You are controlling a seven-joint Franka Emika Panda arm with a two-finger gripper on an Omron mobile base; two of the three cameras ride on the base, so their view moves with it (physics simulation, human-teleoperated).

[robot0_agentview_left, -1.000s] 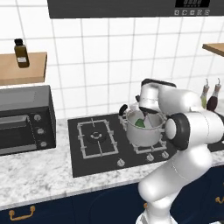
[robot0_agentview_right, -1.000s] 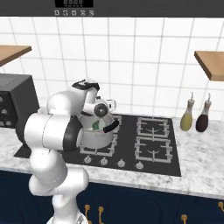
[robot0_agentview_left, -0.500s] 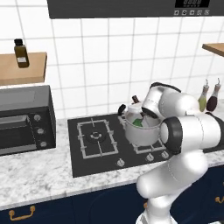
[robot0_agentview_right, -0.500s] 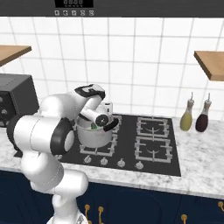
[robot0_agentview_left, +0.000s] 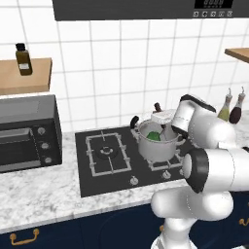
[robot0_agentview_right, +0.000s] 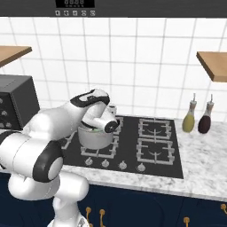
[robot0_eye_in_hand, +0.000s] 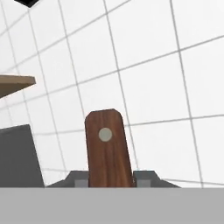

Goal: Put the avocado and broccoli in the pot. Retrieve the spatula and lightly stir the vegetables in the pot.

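The steel pot (robot0_agentview_left: 156, 148) stands on a middle burner of the hob, seen in the right base view as the pot (robot0_agentview_right: 94, 137). Green vegetables (robot0_agentview_left: 154, 136) lie inside it; I cannot tell avocado from broccoli. My gripper (robot0_agentview_left: 164, 119) hangs over the pot's mouth, shut on the spatula. Its dark brown handle end (robot0_agentview_left: 157, 106) sticks up above the hand, and the blade is hidden in the pot. In the hand view the brown spatula handle (robot0_eye_in_hand: 107, 148) rises between my fingertips (robot0_eye_in_hand: 79, 179), with my gripper (robot0_eye_in_hand: 108, 178) shut on it.
A black oven (robot0_agentview_left: 26, 132) sits on the counter left of the hob (robot0_agentview_left: 104, 155). Two bottles (robot0_agentview_right: 189, 119) (robot0_agentview_right: 205, 120) stand right of the hob. A wooden shelf (robot0_agentview_left: 24, 75) with a dark bottle (robot0_agentview_left: 22, 59) hangs at left, another shelf (robot0_agentview_right: 213, 64) at right.
The hand has swung a little across the pot's mouth with the spatula still in its grip. The elbow has swung out to the side. The pot has stayed on its burner.
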